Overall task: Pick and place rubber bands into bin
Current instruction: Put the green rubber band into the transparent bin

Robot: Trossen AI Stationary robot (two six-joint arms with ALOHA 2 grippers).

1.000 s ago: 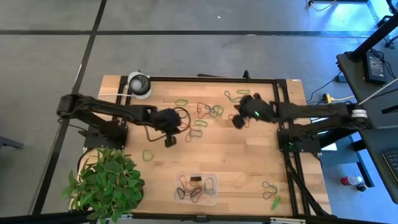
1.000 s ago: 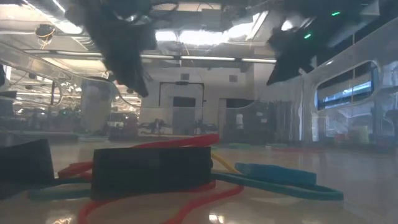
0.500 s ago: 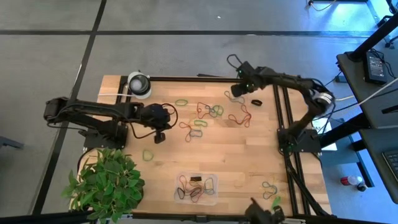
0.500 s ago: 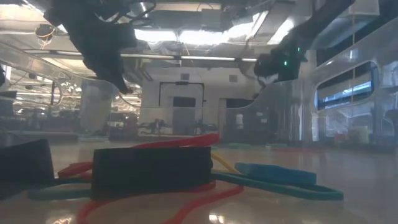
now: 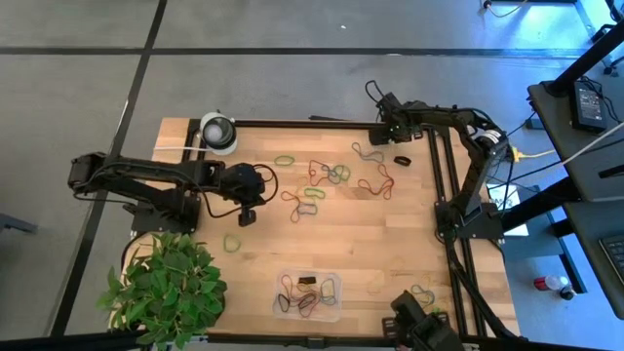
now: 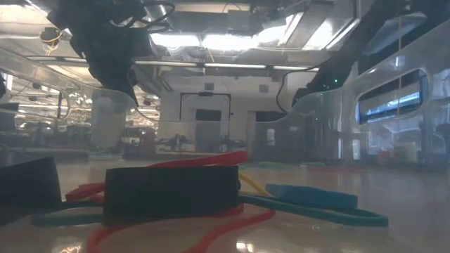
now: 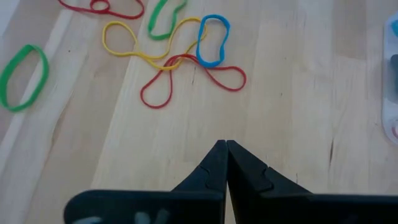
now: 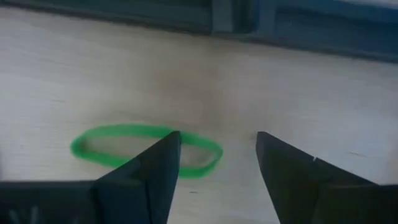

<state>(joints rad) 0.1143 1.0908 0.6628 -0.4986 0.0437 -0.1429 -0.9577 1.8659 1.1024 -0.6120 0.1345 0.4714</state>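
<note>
While the left gripper (image 7: pixel 225 149) hangs clenched and empty near table centre, the right gripper (image 8: pixel 217 155) stands spread over a green rubber band (image 8: pixel 112 149) at one o'clock, ready to descend, pinch, and carry to the clear bin (image 5: pixel 309 294) at six.

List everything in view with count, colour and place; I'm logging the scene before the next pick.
rubber bands: many loose ones, red, green, yellow, blue; spread over the table's far half, one green at the left-middle, a few at the near right corner.
green rubber band: one, below the right pincer's fingers.
bin: one, clear, near edge at the middle, several bands inside.
round white-and-grey object: one, far left corner.
plant: one, green, near left corner.
table: one, light wood with black frame.
left pincer: shut, empty, above bare wood left of centre.
right pincer: open, at the far right edge.
</note>
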